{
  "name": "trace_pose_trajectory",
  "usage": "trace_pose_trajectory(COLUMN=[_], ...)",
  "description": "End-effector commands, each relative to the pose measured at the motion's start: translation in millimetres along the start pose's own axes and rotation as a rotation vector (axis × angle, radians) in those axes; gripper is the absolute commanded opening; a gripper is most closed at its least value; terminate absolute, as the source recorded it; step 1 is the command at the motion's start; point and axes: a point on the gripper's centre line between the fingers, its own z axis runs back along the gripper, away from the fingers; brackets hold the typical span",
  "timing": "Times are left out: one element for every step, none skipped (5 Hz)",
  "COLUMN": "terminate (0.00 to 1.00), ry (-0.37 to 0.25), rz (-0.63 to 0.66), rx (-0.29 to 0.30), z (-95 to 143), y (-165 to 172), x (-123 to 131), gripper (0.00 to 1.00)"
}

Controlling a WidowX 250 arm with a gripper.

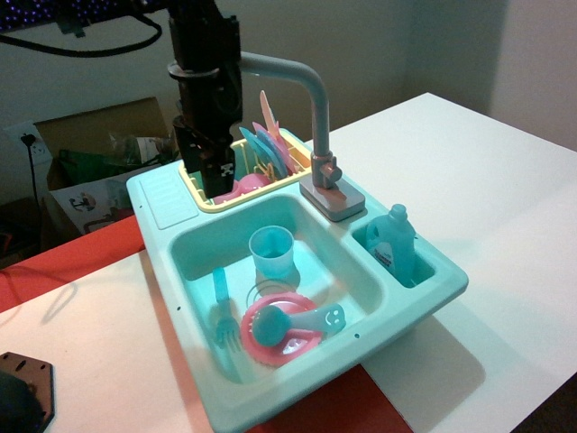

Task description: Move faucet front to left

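Observation:
The grey-blue faucet (318,117) stands upright on its grey base (335,200) at the back of the teal toy sink (437,290). Its long spout points left over the yellow dish rack (193,184), and its tip runs behind my black arm. My gripper (211,173) hangs over the left part of the rack, below the spout's end. The arm touches or sits just in front of the spout tip. I cannot make out whether the fingers are open or shut.
The basin holds a light blue cup (272,252), a blue fork (222,316) and a pink plate (281,339) with a blue utensil on it. A blue soap bottle (394,240) stands in the right compartment. Blue and pink plates (270,147) stand in the rack. A cardboard box (99,135) is behind.

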Motion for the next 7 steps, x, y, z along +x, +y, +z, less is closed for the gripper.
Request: trace_pose_trajectory(terminate=[0.0,0.0,0.0,0.0,0.0,0.0,1.0], ry=[-0.094,-0.121,-0.119,-0.094,-0.116,-0.103,-0.114], rz=[0.115,0.25,0.361,0.369,0.263,0.143,0.075], rx=[0.02,0.046,0.062,0.066,0.022,-0.037,-0.062], z=[26,36,37,29,28,19,23], y=[53,97,136,130,84,40,-6], x=[11,24,21,-1,-28,-50,-89], gripper=[1.0,1.0,1.0,1.0,1.0,1.0,1.0])
